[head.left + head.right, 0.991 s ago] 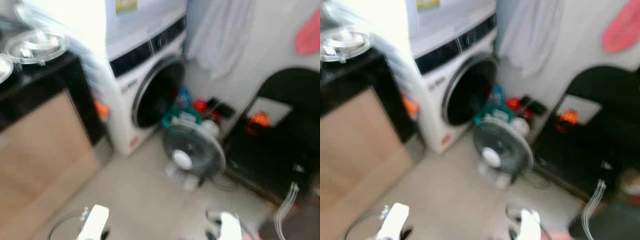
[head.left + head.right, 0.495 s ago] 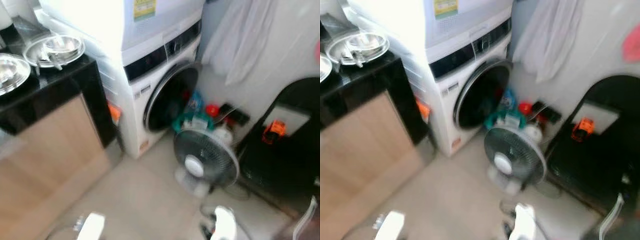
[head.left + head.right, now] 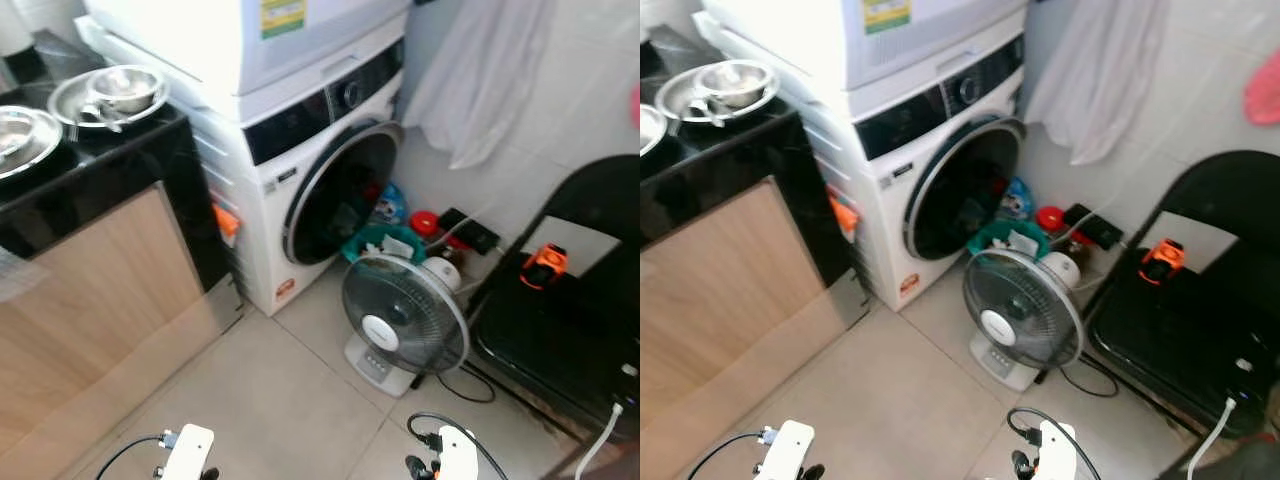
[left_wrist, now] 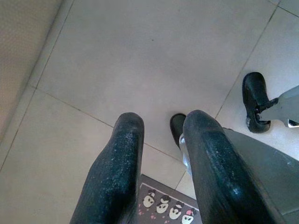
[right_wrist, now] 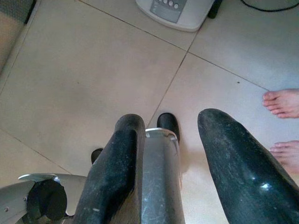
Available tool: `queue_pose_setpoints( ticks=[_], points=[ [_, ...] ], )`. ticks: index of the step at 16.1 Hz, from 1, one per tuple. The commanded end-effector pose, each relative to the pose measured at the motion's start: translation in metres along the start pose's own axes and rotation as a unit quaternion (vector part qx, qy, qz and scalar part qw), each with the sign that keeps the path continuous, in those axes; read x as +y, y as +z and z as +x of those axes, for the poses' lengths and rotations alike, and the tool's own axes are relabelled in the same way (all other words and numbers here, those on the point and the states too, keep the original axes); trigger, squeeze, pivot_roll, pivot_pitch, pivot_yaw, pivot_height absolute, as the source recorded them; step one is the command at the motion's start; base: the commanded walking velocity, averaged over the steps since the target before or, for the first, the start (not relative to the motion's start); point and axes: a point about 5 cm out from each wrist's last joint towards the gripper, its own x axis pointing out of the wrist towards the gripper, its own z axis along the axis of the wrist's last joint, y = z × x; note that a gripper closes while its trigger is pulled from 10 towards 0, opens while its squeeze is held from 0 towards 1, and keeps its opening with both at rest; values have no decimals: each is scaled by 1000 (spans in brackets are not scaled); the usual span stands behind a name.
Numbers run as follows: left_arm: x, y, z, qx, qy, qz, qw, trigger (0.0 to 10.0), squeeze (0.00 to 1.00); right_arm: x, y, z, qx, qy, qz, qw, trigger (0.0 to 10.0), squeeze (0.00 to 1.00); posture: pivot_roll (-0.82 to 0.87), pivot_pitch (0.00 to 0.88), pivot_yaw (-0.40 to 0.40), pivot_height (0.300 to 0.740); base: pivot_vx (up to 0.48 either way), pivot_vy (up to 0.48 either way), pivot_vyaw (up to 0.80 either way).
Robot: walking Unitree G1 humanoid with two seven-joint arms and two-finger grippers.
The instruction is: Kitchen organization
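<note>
Meanwhile the camera had steadied (earlier blur gone); both pincers, left (image 4: pixel 161 140) and right (image 5: pixel 182 135), hung spread apart over the floor (image 4: pixel 140 60), the fan (image 3: pixel 403 318) ahead.

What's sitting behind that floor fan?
Behind the grey floor fan stand a teal basket and a red-lidded item. The fan covers their lower parts, so the basket's contents stay unclear.
</note>
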Motion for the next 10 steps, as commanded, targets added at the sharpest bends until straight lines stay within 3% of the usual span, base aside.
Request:
queue_pose_setpoints(
  ticks=[1,4,10],
  points=[
    [1,-7,-2,11,3,-9,1000,10000,0,-1,-5,-1,7,-4,9,1000,10000,0,2,90,-28,740,0,0,0],
    [1,-8,-2,11,2,-9,1000,10000,0,-1,-6,-1,7,-4,7,1000,10000,0,1,87,-27,740,0,0,0],
    [1,-9,-3,11,1,-6,1000,10000,0,-1,-6,-2,8,-3,6,1000,10000,0,2,80,-27,740,0,264,0]
  ],
)
